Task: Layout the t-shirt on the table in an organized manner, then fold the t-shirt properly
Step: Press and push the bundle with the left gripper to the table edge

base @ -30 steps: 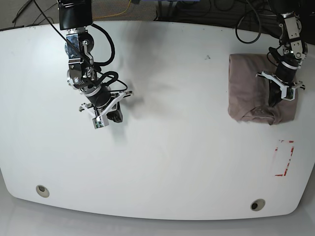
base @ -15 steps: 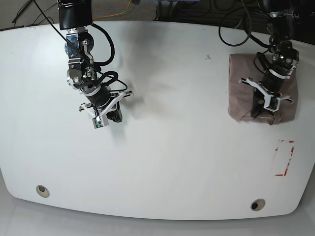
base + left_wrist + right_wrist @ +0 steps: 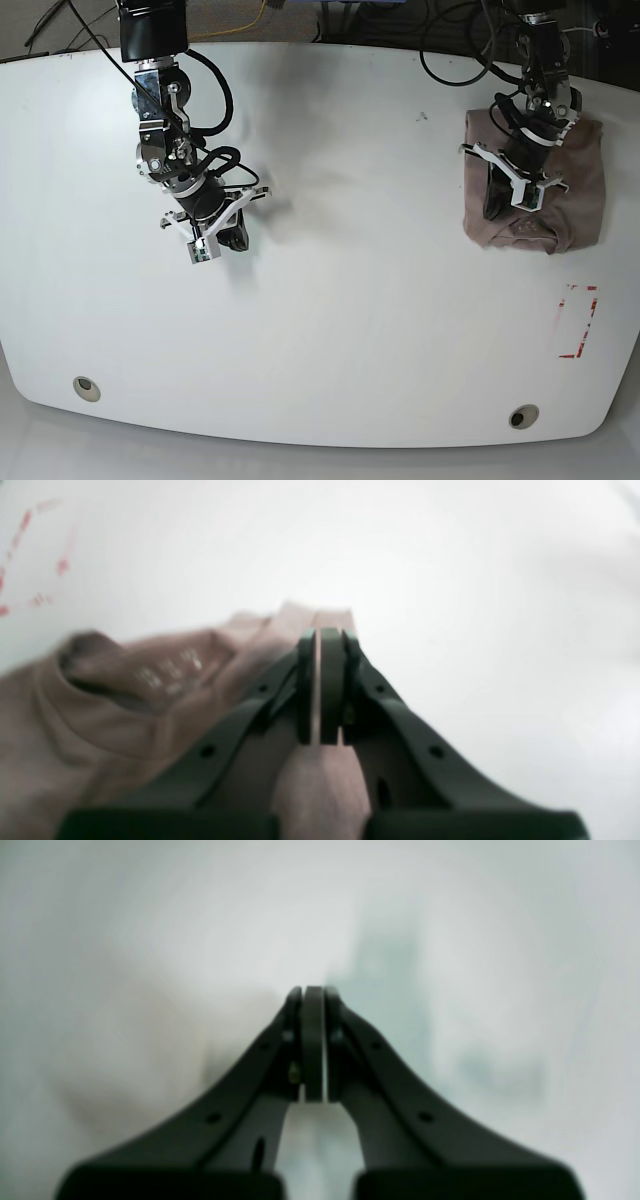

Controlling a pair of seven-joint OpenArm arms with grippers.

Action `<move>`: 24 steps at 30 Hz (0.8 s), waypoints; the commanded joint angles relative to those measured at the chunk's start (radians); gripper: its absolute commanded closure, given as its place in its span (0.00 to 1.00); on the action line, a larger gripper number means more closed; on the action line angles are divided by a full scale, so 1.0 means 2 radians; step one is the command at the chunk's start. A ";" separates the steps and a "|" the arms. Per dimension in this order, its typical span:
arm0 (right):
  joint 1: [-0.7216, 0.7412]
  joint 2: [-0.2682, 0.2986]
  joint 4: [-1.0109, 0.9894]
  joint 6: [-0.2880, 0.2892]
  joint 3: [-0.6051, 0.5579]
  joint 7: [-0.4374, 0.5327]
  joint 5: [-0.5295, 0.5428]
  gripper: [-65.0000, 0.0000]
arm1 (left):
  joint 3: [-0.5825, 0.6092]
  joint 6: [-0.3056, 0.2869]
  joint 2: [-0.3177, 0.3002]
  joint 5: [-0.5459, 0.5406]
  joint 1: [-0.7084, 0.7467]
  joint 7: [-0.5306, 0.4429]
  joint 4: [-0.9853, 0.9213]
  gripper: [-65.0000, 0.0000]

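White bench (image 3: 350,330) is filling the base view. At its left, the right claw (image 3: 222,240) is hovering over bare surface, jaws pressed together, holding nothing. Toward the right edge, the folded t-shirt (image 3: 580,190) is lying above the red tape mark (image 3: 578,320), and the left claw (image 3: 497,205), jaws together, is poised over its left portion.

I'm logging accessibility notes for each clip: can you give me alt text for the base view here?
A folded mauve-brown t-shirt lies near the right edge of a white table, with the left gripper shut above it. The right gripper, also shut, hangs over bare table on the left side of the view. A red tape rectangle sits below the shirt.
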 commanded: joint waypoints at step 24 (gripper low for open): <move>0.005 0.004 0.011 0.004 0.002 0.012 0.006 1.00 | -0.061 0.000 -0.079 -0.010 -0.028 -0.012 -0.144 1.00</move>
